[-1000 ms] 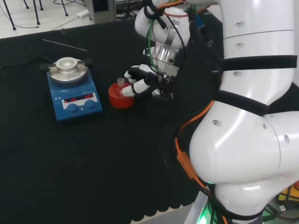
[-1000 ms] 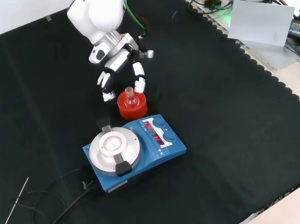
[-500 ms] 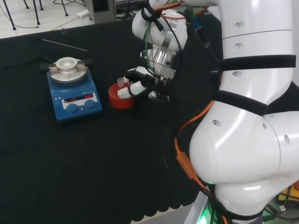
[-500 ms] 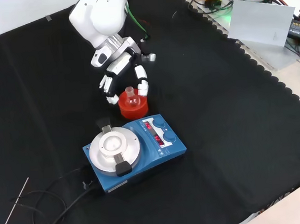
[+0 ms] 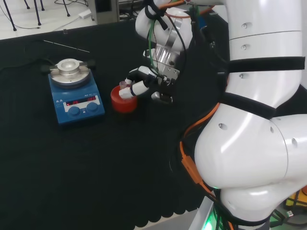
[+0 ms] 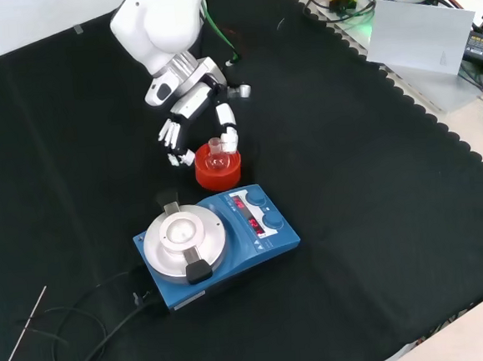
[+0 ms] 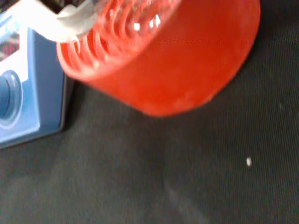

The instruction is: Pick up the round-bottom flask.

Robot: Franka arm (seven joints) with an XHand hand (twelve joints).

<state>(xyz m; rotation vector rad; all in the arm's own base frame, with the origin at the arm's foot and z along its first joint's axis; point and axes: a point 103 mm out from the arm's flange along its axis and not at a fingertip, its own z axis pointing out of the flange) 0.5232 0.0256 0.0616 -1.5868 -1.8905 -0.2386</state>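
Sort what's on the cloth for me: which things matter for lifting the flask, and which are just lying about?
In play:
- flask, sitting in the red stand
- red stand
- hand, fingers at the flask's neck

Lying about:
- blue hotplate beside the stand
- its black cable
- thin rod near the cloth's edge

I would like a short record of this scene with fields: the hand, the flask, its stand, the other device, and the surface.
hand: the hand reaches the flask neck, fingers not yet closed around it
flask: round-bottom flask, clear glass, upright in its stand
stand: red ribbed ring on the cloth, close beside the stirrer
device: blue magnetic stirrer with round metal plate
surface: black cloth
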